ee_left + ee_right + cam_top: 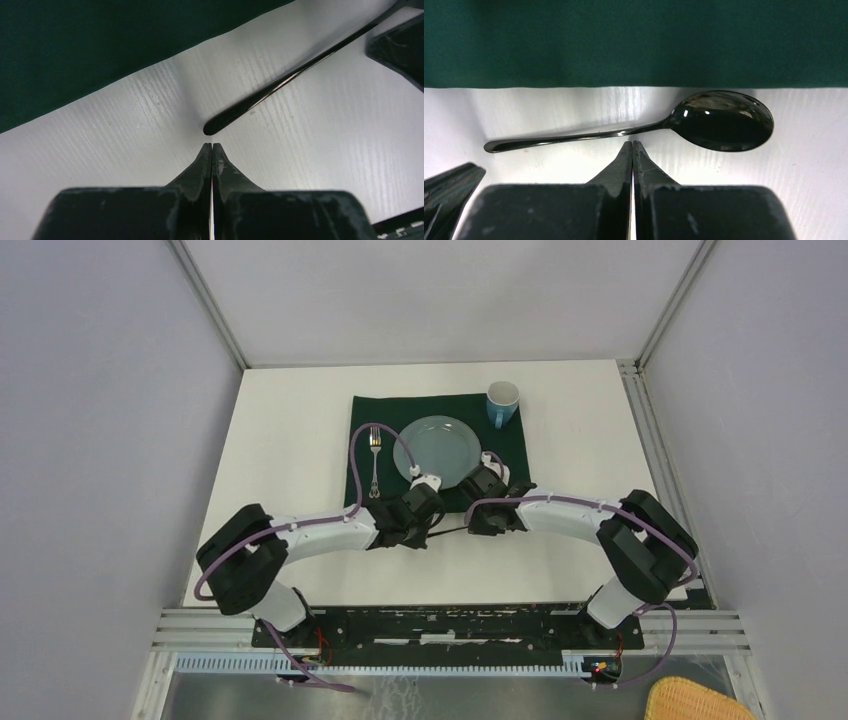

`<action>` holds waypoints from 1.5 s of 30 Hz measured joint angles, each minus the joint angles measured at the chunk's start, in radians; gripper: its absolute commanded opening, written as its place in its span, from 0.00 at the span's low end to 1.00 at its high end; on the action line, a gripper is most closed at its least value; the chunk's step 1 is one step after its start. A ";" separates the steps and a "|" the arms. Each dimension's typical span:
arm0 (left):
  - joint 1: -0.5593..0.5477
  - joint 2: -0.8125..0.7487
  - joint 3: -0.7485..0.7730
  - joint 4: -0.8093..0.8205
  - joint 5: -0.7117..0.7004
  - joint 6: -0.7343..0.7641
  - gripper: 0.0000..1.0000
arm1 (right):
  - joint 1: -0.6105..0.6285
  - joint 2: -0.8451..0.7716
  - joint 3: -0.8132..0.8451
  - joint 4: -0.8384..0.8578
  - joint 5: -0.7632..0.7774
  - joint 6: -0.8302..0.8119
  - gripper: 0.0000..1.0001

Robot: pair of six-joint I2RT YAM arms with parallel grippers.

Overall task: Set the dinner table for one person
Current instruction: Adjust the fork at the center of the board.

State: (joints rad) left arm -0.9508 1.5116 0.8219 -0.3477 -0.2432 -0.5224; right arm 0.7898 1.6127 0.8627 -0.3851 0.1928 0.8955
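Left end effector (211,146): clenched, fingers pressed flat together, nothing between them. The tips are low over the bare white surface (125,165); can't tell if they touch it. The rounded handle end of the black spoon (260,96) sits just ahead of the tips, a hair to their right, not touching. The handle runs away ahead-right to the other arm's dark body at the frame edge. The dark green cloth (75,50) has its edge further ahead, to the left.

Right end effector (632,144): also clenched and empty, fingers shut with no gap. The spoon lies crosswise just ahead of the tips, flat on the surface. Its bowl is ahead-right with the hollow side up, and its handle end is ahead-left. The handle passes right by the fingertips; can't tell if there is contact. The cloth edge runs parallel just beyond the spoon. The bowl is right beside that edge; can't tell if it touches.

From the top view, the two end effectors face each other over the near edge of the cloth, close together, with the spoon handle between them.

- Grey-blue plate (435,448): mid-cloth, just beyond both.
- Silver fork (375,462): on the cloth beyond the left one, beside the plate.
- Blue mug (502,403): upright at the cloth's far corner, well beyond the right one.
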 measured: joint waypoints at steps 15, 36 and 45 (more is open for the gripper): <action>0.000 0.134 0.086 0.044 -0.018 0.037 0.02 | 0.000 -0.134 -0.113 -0.080 0.011 0.025 0.00; 0.000 0.066 0.072 0.074 -0.069 0.077 0.02 | 0.000 -0.144 -0.124 -0.075 0.015 0.028 0.00; 0.000 0.150 0.071 0.120 -0.069 0.087 0.02 | 0.000 -0.149 -0.127 -0.079 0.016 0.027 0.00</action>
State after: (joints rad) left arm -0.9512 1.6615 0.8925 -0.2276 -0.3119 -0.4351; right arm 0.7898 1.4639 0.7361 -0.4644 0.2089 0.9230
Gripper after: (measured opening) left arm 0.026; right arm 0.006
